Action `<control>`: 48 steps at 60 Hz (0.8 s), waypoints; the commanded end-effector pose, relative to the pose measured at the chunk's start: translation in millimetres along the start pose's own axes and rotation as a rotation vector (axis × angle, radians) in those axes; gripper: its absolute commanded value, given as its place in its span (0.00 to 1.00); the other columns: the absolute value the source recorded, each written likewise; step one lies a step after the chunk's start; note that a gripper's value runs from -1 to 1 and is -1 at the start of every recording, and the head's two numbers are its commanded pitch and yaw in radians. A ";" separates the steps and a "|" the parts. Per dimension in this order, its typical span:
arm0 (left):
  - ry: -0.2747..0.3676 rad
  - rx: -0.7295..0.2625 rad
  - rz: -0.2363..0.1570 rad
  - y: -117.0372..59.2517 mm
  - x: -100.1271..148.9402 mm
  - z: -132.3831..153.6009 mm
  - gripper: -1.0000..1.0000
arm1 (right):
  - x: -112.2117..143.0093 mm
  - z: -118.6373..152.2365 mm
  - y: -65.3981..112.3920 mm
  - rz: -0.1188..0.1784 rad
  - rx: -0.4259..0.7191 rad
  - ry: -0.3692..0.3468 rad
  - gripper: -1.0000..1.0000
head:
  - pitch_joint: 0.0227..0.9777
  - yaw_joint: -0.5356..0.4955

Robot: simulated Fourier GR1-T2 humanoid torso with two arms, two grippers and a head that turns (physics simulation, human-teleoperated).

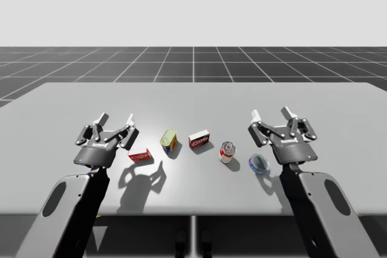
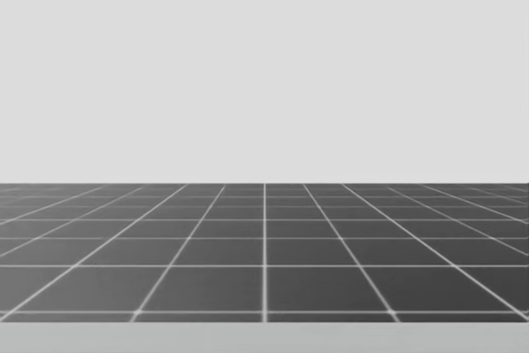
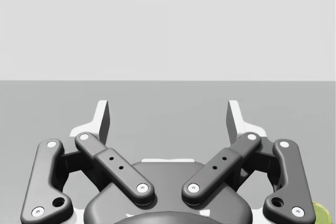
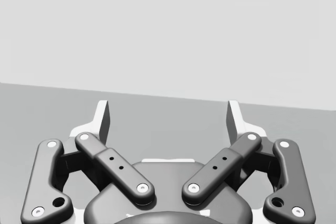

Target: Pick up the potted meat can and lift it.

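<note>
My left gripper [image 1: 116, 118] and right gripper [image 1: 270, 113] are hanging wide open (gripping nothing), the yellow-green can [image 1: 169, 140] sitting between them.

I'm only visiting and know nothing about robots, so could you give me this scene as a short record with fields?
Surface: grey table
Items, left to right in the high view: small red box, potted meat can, second red box, red-and-white round can, low blue round can
Left gripper: open, empty, at the row's left end
Right gripper: open, empty, at the row's right end
Task state: potted meat can on the table, untouched
</note>
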 end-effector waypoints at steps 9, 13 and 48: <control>-0.004 0.000 -0.006 -0.4 0.6 0.2 0.00 | 4.8 1.1 -2.6 0.001 -0.023 -0.050 0.00 | 0.07 0.52; -0.002 0.000 -0.007 -0.4 0.5 0.1 0.00 | 5.8 0.4 -4.2 -0.008 -0.021 -0.047 0.00 | 0.11 0.52; 0.036 -0.006 -0.049 -2.4 -4.8 -0.7 0.00 | 7.7 -1.9 -4.7 0.030 -0.094 -0.074 0.00 | 0.62 0.58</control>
